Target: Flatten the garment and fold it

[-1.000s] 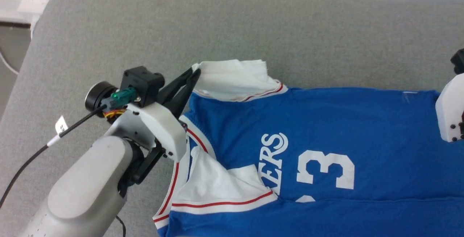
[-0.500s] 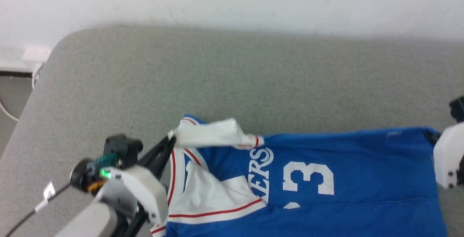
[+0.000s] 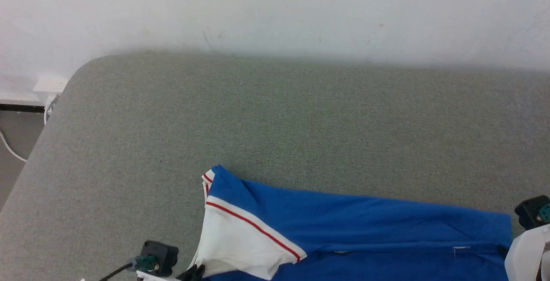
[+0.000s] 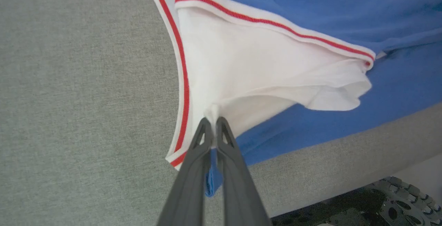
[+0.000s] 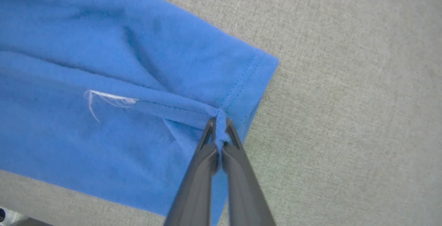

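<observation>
The royal-blue garment [image 3: 343, 225] lies doubled over along the near edge of the grey surface, its fold line facing the wall. A white sleeve [image 3: 240, 246] with red-and-white trim lies on top at the left. My left gripper [image 4: 214, 124] is shut on the white sleeve fabric [image 4: 255, 67], pinching a bunched tip. My right gripper [image 5: 218, 124] is shut on a corner of the blue hem [image 5: 241, 81]. The lettering and number are hidden under the folded layer. In the head view the left wrist camera block [image 3: 159, 259] peeks in at the bottom edge.
The grey padded surface [image 3: 275, 122] stretches broadly toward a white wall [image 3: 275, 10]. Its rounded left corner meets a floor strip with a white cable [image 3: 10, 152]. In the left wrist view the near edge drops to dark robot-base parts [image 4: 386, 201].
The head camera has tilted up. Both grippers have carried the far edge of the garment toward the near edge, folding it over; the lettering and number are now covered.
</observation>
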You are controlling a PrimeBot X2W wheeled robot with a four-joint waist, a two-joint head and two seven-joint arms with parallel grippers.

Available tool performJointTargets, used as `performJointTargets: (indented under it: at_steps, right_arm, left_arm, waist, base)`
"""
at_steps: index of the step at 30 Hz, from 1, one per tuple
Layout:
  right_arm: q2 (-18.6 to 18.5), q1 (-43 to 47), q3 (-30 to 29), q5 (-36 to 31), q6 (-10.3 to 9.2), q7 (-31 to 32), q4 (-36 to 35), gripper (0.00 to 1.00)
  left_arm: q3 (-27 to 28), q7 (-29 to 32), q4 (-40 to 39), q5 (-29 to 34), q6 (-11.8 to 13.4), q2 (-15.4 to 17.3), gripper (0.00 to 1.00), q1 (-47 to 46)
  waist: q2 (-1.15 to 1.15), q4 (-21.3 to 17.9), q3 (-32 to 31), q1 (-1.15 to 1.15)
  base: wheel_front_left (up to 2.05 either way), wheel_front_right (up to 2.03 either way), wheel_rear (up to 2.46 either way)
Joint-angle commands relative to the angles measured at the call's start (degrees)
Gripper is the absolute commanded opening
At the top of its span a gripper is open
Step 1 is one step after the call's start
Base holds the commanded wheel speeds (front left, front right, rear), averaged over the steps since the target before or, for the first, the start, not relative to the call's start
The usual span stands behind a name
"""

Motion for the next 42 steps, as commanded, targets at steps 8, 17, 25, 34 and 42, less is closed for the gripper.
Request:
performJointTargets:
  at_steps: [8, 17, 25, 34, 42]
  right_arm:
    - [1.48, 1.74, 1.07, -1.72, -0.05, -0.39, 3.68, 0.05]
    - [2.31, 0.83, 1.06, 2.46, -0.05, -2.06, 3.23, 1.0]
    - [4.76, 2.24, -5.82, 2.72, -0.05, -2.49, -2.97, 1.0]
    - [17.5, 6.06, -19.83, 0.19, -0.05, -1.35, -6.22, 1.0]
    - [25.2, 6.71, -26.24, -3.26, -0.05, -1.44, -4.15, 1.0]
  left_arm:
    - [-3.14, -0.72, 6.12, 2.28, -1.93, -2.52, 0.44, -1.44]
    - [-2.48, -6.75, 9.02, 1.63, -4.04, -4.5, 1.0, -0.94]
    - [3.08, -18.23, 7.31, -1.37, -4.4, -6.29, 1.0, 1.8]
    - [15.72, -27.43, 4.31, 6.21, -1.3, -14.06, 1.0, 4.3]
    - [29.71, -27.47, -1.62, 23.68, -4.81, -25.25, 1.0, 10.92]
  waist:
    - [0.0, 0.08, 0.52, 0.01]
    - [0.0, -0.54, -1.84, 0.01]
    - [0.0, -0.81, -4.21, 0.01]
    - [0.0, -0.23, -4.88, 0.01]
    - [0.0, -0.09, -4.83, 0.01]
  base:
    - [0.0, 0.0, 0.0]
    - [0.0, 0.0, 0.0]
    - [0.0, 0.0, 0.0]
    - [0.0, 0.0, 0.0]
    - [0.0, 0.0, 0.0]
